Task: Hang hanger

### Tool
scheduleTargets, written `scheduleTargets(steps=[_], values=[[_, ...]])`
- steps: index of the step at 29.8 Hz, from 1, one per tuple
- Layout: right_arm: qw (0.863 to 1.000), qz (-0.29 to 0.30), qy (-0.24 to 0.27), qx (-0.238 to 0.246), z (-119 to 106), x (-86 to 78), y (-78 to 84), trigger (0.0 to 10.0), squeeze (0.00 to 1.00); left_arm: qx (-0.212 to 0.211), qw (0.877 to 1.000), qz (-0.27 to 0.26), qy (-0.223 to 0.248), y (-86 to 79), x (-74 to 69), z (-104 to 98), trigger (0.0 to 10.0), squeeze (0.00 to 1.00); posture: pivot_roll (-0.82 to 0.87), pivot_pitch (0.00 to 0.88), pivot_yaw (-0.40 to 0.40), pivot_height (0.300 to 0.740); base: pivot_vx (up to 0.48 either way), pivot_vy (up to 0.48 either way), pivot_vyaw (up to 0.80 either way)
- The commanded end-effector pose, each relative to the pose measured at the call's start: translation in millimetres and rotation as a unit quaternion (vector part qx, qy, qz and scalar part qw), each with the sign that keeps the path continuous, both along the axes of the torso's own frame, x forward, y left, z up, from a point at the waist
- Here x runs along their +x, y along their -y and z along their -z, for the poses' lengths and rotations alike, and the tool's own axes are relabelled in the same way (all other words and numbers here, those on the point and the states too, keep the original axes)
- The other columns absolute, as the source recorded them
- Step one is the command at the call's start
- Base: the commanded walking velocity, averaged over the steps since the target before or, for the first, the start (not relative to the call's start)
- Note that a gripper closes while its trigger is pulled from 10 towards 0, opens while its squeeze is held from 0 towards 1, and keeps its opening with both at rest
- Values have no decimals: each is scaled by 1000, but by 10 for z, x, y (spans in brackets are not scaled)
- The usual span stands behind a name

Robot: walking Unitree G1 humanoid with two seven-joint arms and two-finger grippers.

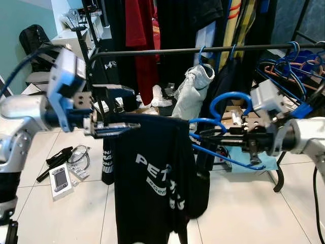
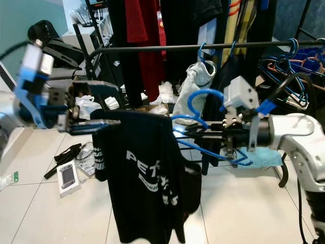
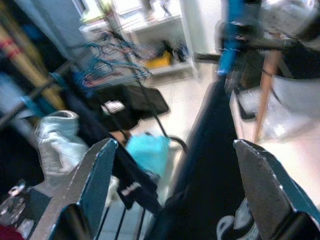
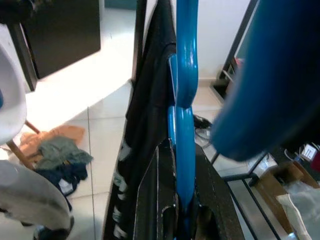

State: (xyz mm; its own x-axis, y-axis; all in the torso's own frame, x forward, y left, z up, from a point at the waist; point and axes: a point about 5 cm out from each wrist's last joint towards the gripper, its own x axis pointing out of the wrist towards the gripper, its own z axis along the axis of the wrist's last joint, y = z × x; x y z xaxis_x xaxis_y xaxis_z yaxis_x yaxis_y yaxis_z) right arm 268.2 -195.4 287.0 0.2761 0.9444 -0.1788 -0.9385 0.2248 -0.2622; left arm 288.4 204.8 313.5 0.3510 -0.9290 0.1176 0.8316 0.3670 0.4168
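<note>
A blue plastic hanger [image 1: 229, 97] carries a black T-shirt [image 1: 152, 178] with white lettering. My right gripper [image 1: 203, 136] is shut on the hanger just below its hook, and in the right wrist view the blue hanger [image 4: 182, 100] runs between the fingers. My left gripper [image 1: 127, 128] is at the shirt's left shoulder. Its fingers [image 3: 95, 190] stand wide open, with the shirt's [image 3: 210, 175] top edge between them. The black rail [image 1: 203, 50] runs across behind and above the hanger's hook, apart from it.
Dark and red clothes hang thick behind the rail, with a white garment [image 1: 195, 86] below it. Several blue hangers [image 1: 289, 61] crowd the rail's right end. A boxed device [image 1: 61, 180] and cables [image 1: 76, 155] lie on the tiled floor at left.
</note>
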Motion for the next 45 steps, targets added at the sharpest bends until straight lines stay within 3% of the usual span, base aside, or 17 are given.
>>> scheduleTargets(steps=[1,7,11,16,18,25,28,30,34,35,36,37,43,45], values=[[1000,-16,13,22,-140,-50,25,0,0,-38,999,-22,-8,-115,23,39,10000,0,-105,0,45,740,0,0,0],[999,-18,16,28,-178,-65,41,0,0,-53,998,-24,-21,-154,18,107,10000,0,-106,0,44,740,0,0,0],[999,-9,33,40,-279,-70,97,0,0,-67,996,8,-66,-166,-42,363,10000,0,-111,0,43,740,0,0,0],[998,-7,37,41,-297,-67,110,0,0,-68,994,24,-80,-150,-66,428,10000,0,-115,0,44,740,0,0,0],[998,-6,39,42,-303,-56,112,0,0,-56,992,56,-100,-58,-121,541,10000,0,-112,0,41,740,0,0,0],[998,-8,38,46,-297,-52,101,0,0,-48,990,71,-113,48,-142,632,10000,0,-109,0,41,740,0,0,0],[998,-12,38,50,-308,-53,91,0,0,-40,989,68,-122,125,-121,714,10000,0,-110,0,42,740,0,0,0],[998,-15,39,56,-325,-50,80,0,0,-9,989,46,-138,237,-53,907,10000,0,-111,0,45,740,0,0,0],[997,-16,39,59,-329,-50,78,0,0,-5,989,38,-145,272,-22,967,10000,0,-111,0,46,740,0,0,0],[997,-17,38,61,-331,-52,76,0,0,-7,988,34,-150,294,-4,998,4627,0,-111,0,47,740,0,0,0],[997,-17,38,61,-331,-52,76,0,0,-7,988,34,-150,294,-4,998,4627,0,-111,0,47,740,0,0,0],[997,-17,38,63,-333,-54,75,0,0,-14,987,35,-155,316,1,1013,0,0,-111,0,49,740,0,0,0],[997,-15,39,65,-333,-49,77,0,0,-14,987,29,-155,311,-2,1035,0,0,-111,0,46,740,0,0,0],[997,-8,37,64,-313,-40,96,0,0,-13,988,3,-153,213,16,1052,0,0,-107,0,44,740,0,0,0]])
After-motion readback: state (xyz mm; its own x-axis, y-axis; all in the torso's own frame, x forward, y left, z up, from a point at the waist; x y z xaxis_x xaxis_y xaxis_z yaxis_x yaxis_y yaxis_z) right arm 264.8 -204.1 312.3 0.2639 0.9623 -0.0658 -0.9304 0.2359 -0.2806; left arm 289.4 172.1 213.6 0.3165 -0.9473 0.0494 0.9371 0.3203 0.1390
